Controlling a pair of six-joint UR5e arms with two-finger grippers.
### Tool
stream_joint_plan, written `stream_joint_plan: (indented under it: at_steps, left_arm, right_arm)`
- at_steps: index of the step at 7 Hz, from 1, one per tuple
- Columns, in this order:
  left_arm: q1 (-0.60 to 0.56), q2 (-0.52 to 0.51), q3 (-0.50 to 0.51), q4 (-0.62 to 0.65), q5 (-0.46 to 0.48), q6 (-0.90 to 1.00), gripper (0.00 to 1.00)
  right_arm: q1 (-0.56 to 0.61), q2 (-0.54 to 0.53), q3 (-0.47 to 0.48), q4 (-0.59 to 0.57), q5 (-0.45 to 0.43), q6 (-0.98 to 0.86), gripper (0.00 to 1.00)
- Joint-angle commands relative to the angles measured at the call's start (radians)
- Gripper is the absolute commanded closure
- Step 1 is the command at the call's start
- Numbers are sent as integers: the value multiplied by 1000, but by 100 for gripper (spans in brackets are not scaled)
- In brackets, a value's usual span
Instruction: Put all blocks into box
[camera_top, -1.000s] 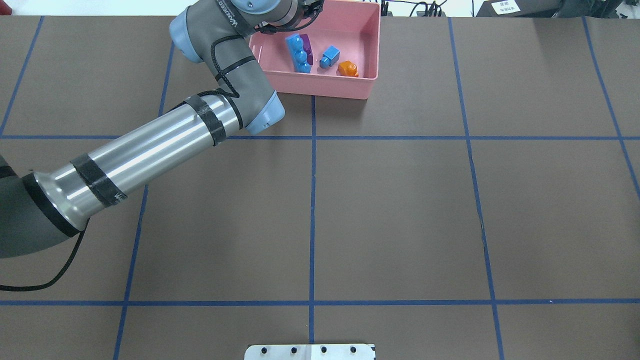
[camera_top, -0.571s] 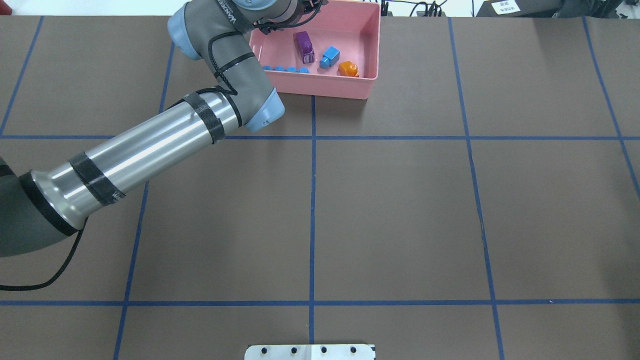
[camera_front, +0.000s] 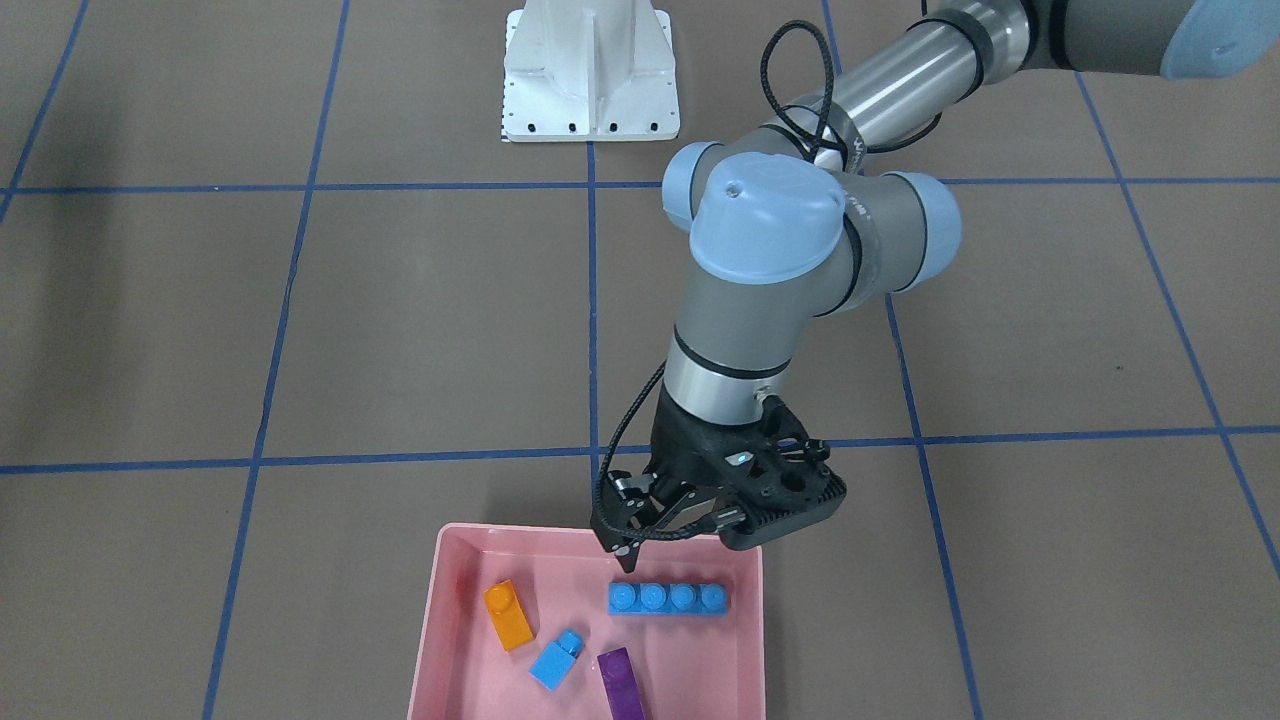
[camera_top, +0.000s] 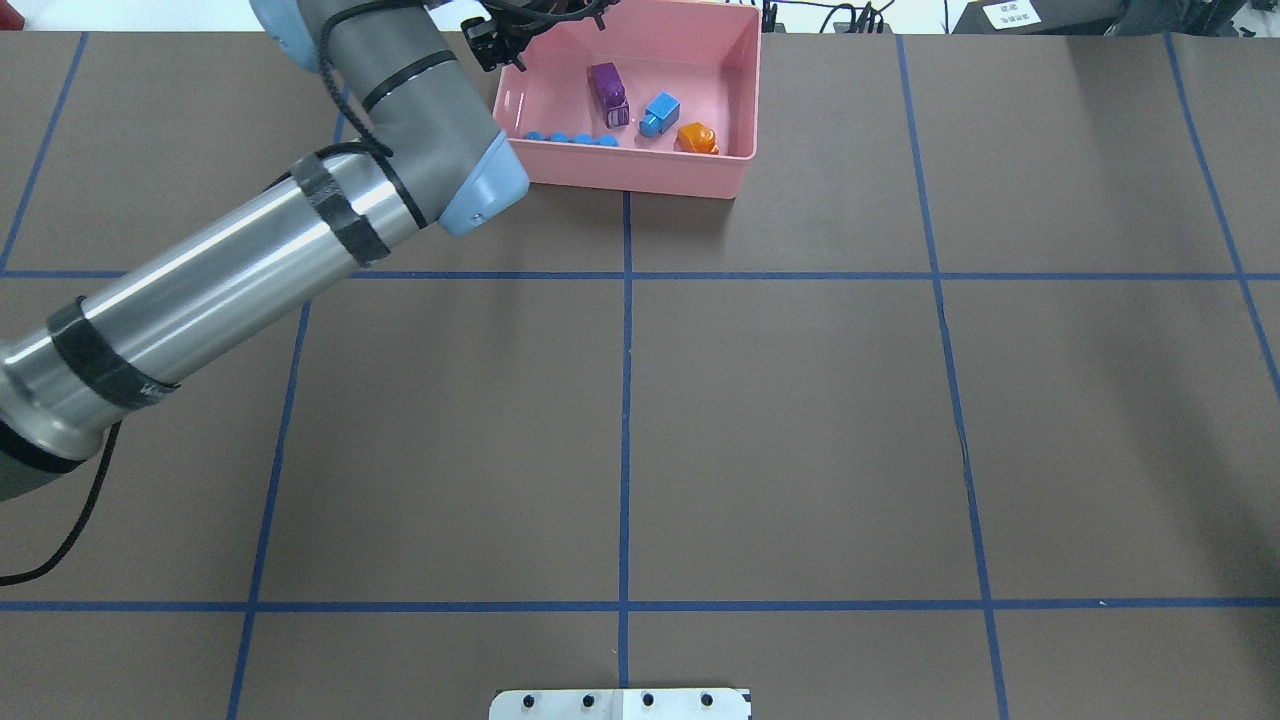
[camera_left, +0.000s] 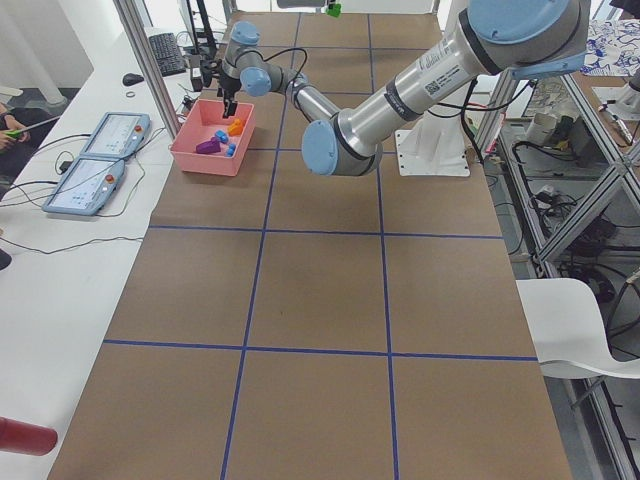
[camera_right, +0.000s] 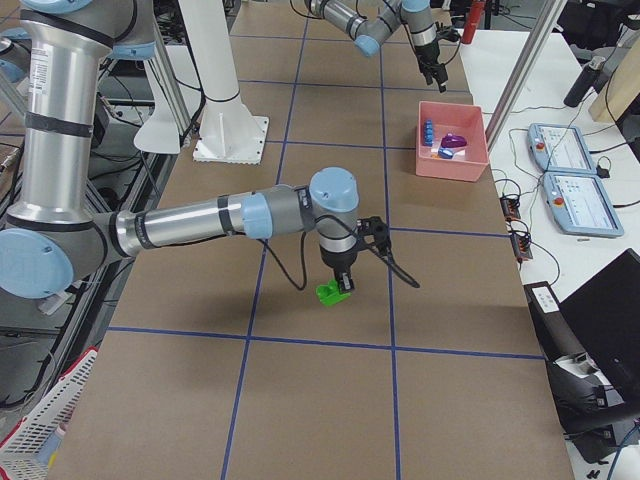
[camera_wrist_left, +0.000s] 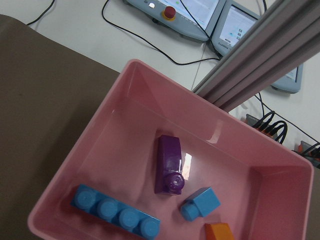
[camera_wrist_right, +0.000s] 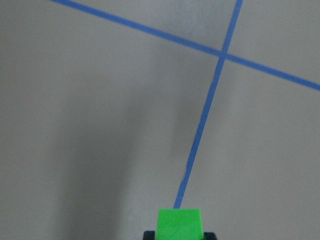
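Since the orange brick (camera_front: 508, 614), the small blue brick (camera_front: 556, 660), the purple brick (camera_front: 622, 685) and the long blue brick (camera_front: 668, 598) all lie inside the box (camera_front: 520, 545), the step in hand looks to be the last carry. The green block (camera_wrist_right: 179, 222) sits pinched between the tips of the right pincer (camera_right: 340, 283), high over the desk (camera_top: 800, 400). That is at the middle of the right-side view, well apart from the box at that frame's upper right. The block is well off the surface.

To do it well, the block should probably be kept well above the height of the box's walls while travelling, then let go low over bare pink floor so it does not bounce out. In the front-facing view the open floor is at the box's upper left, beside the orange brick, and along its right side below the long blue brick.

The left pincer (camera_front: 625, 555) hangs just over the box's upper wall in that view, close above the long blue brick. It holds nothing, and its fingers are spread wide. The left arm (camera_front: 765, 260) slants over the approach, so it likely has to draw away first.

The box stands at the desk's edge, at the top of the overhead view. Just beyond it are control pendants (camera_wrist_left: 175, 12), cables and a metal post (camera_wrist_left: 260, 55), so an overshoot would leave the desk.
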Motion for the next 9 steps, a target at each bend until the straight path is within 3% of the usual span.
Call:
stream_joint_plan:
  at_steps: [1, 3, 6, 9]
  left_arm:
    - [-55, 231, -205, 28, -46, 203, 0]
    - [-78, 369, -306, 39, -57, 337, 0]
    - [-105, 515, -411, 82, -52, 490, 0]
    - [-127, 620, -449, 82, -51, 625, 0]
  right_arm:
    - [0, 282, -53, -214, -3, -2, 100]
    - [-58, 504, -179, -263, -21, 30, 100]
    - [-219, 805, -344, -198, -90, 328, 100]
    - [-394, 911, -564, 254, -214, 782, 100]
